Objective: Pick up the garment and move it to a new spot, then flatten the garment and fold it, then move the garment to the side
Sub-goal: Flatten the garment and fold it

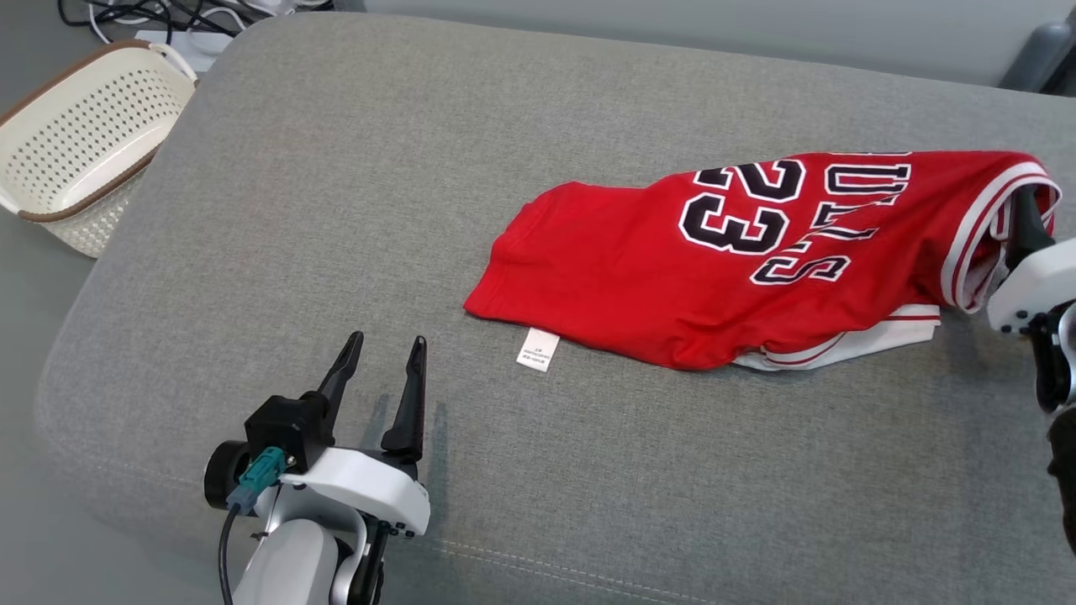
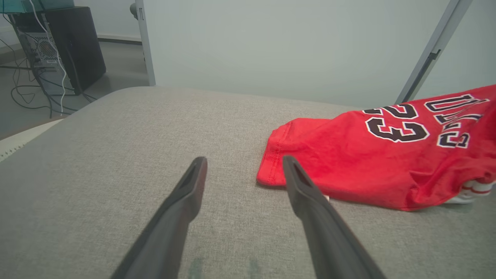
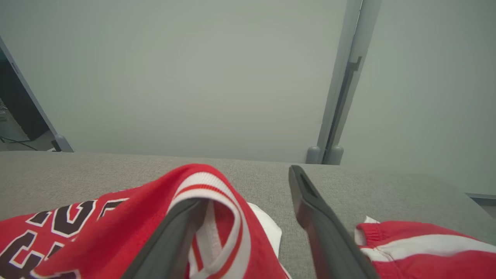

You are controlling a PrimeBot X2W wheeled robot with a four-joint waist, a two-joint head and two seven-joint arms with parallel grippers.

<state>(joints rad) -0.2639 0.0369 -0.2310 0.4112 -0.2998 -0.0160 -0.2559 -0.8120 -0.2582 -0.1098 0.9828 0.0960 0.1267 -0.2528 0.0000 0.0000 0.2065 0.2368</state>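
The garment (image 1: 756, 252), a red jersey with white-and-red trim and a black 23, lies crumpled on the right half of the grey cushion (image 1: 336, 168). My right gripper (image 3: 248, 190) is open at the jersey's armhole end. The striped trim (image 3: 217, 193) drapes over one finger, and the other finger (image 3: 306, 193) stands bare beside it. In the head view the right gripper (image 1: 1030, 217) pokes under the raised trim at the far right. My left gripper (image 1: 385, 349) is open and empty above the cushion, a little short of the jersey's hem (image 2: 271, 162).
A cream perforated basket (image 1: 84, 134) sits off the cushion's far left corner, with cables behind it. A dark computer tower (image 2: 73, 46) stands on the floor beyond. A white label (image 1: 538, 349) lies at the jersey's near edge. Bare cushion spreads left of the jersey and in front of it.
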